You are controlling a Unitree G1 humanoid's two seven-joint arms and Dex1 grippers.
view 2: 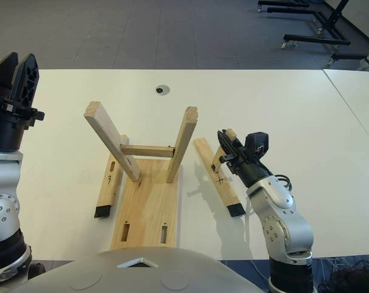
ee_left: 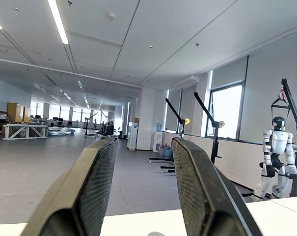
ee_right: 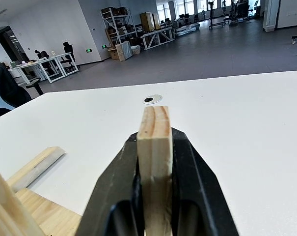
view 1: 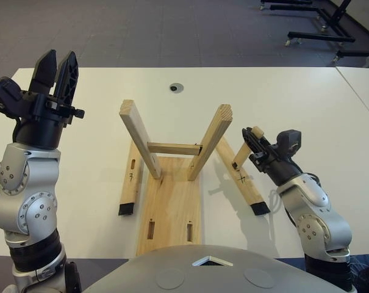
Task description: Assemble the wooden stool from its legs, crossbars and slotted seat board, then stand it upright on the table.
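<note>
Closest in, at the bottom centre of the head view, the slotted seat board lies flat on the white table, with two empty slots showing at its near end. At the board's far end stand two legs: the left upright leg leans toward the upper left and the right upright leg toward the upper right. The fitted crossbar runs level between them, about halfway up.

Left of the board, just beside its edge, the left loose leg lies flat with its dark-tipped end toward the bottom of the frame. The right loose leg lies right of the board at a slant, dark tip toward the lower right.

Over that leg, at centre right, the right gripper has its jaws clamped on the held crossbar. The short stick tilts down toward the leg, but contact can't be made out.

At the far left the left gripper is raised well above the table, fingers pointing up, jaws parted and empty. A round cable hole sits in the tabletop beyond the stool parts.
</note>
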